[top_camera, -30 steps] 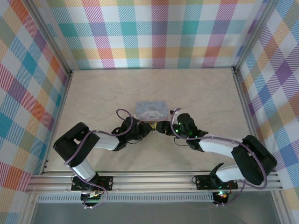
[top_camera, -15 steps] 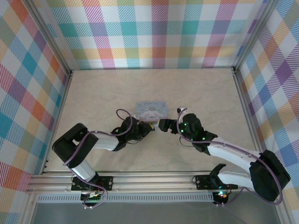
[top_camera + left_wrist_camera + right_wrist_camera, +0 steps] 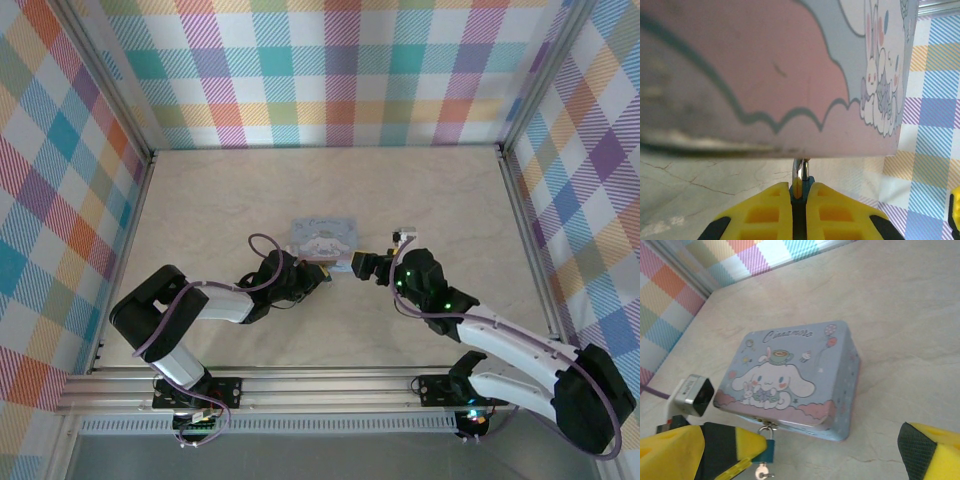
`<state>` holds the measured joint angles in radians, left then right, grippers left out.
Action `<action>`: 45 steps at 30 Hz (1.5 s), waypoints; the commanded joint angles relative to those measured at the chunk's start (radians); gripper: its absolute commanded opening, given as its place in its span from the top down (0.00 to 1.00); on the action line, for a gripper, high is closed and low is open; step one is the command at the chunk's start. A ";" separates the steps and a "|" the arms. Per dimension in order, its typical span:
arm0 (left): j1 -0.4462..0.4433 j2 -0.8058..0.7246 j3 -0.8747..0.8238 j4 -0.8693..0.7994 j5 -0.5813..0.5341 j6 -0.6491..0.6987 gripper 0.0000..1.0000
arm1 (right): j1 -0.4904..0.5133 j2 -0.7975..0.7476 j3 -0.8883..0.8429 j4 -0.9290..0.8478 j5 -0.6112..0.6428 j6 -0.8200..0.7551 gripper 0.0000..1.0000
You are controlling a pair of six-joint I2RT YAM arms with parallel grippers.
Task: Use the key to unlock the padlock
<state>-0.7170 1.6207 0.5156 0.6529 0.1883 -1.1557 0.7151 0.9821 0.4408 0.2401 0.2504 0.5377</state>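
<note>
The small teal padlock [image 3: 765, 450] hangs by its silvery shackle [image 3: 801, 169] from the front latch of the pastel blue cartoon tin [image 3: 790, 375]. My left gripper [image 3: 799, 197] is shut on the padlock's body [image 3: 801, 184], its yellow finger [image 3: 742, 445] showing in the right wrist view. A small silvery key [image 3: 761, 473] sticks out of the padlock's underside, with nothing holding it. My right gripper [image 3: 802, 457] stands open, fingers wide apart, a short way back from the padlock. From above, the left gripper [image 3: 318, 272] and right gripper [image 3: 360, 264] flank the tin's [image 3: 323, 235] front edge.
The tin lies mid-table on the pale marbled tabletop [image 3: 440, 200]. Checked walls [image 3: 330, 70] with metal rails enclose the back and both sides. A purple cable [image 3: 262, 243] loops over the left arm.
My right gripper has drawn back to the right, away from the padlock, and its arm has swung rightward. The left gripper has stayed put on the padlock.
</note>
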 commanded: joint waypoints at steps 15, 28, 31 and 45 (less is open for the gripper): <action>-0.006 -0.028 0.024 -0.040 -0.007 0.013 1.00 | 0.003 -0.010 -0.020 0.026 0.018 -0.139 0.00; -0.006 -0.039 0.038 -0.083 0.000 0.007 1.00 | 0.012 0.015 0.045 -0.035 -0.148 -0.539 0.00; -0.007 -0.040 0.038 -0.079 0.000 0.007 1.00 | 0.022 0.016 0.044 -0.025 -0.179 -0.681 0.00; -0.007 -0.017 0.060 -0.081 0.031 -0.088 1.00 | 0.112 0.046 0.001 -0.023 -0.164 -1.123 0.03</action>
<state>-0.7170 1.6047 0.5438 0.5793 0.1951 -1.1942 0.8017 1.0077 0.4538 0.2081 0.0772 -0.4641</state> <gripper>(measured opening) 0.094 0.976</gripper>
